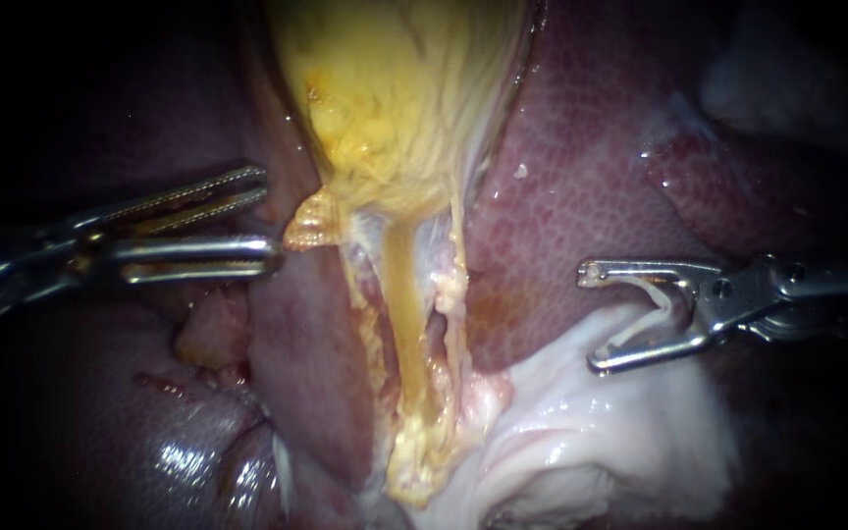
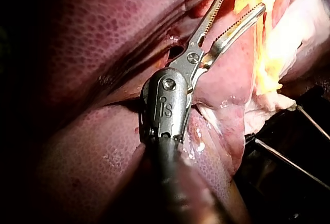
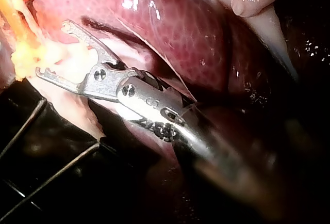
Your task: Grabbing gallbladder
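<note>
Now, 2 instruments in the endoscope view, and the gallbladder [image 1: 395, 98] sits yellow and ridged at top centre, between them. It narrows downward into a yellow strand [image 1: 402, 294] that runs on over the liver [image 1: 581, 177]. From the left comes the left instrument [image 1: 269, 216], long toothed jaws parted, nothing between them. Its lower jaw's tip lies just beside a small yellow tag [image 1: 308, 224] at the gallbladder's lower left edge; touching or not, hard to call. Over on the other side, well apart from the gallbladder, is the right instrument [image 1: 591, 317], jaws spread wide with an open white clip between them. Its upper jaw lies over dark red liver, its lower jaw against pale white tissue [image 1: 591, 442]. Both wrist views agree: a clear gap in each pair of jaws, no tissue held.
</note>
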